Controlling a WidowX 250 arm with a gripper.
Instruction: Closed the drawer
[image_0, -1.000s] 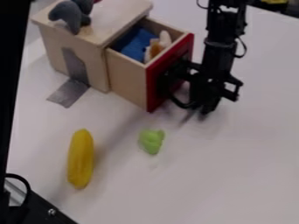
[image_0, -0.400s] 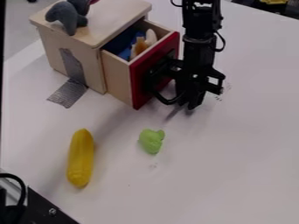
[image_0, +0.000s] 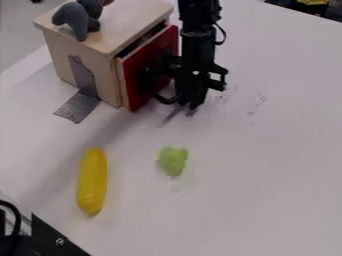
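Note:
My gripper (image_0: 190, 106) hangs at the upper middle, pressed up against the right side of the red drawer front (image_0: 143, 75), its tips low near the table. The drawer is nearly shut in the light wooden box (image_0: 100, 47), with a narrow dark gap along its top edge. What the drawer holds is hidden from sight. Part of the drawer front and its handle area lie behind the black gripper parts.
On the box top sits a grey toy (image_0: 78, 20). Silver tape (image_0: 79, 106) joins the box's side to the table. In front are a yellow banana-like toy (image_0: 92, 181) and a small green toy (image_0: 173, 160). Black hardware (image_0: 50, 240) stands at the lower left.
The gripper has moved left, and the red drawer front has slid with it toward the box. The drawer's inside, seen before with blue and tan items, is now covered.

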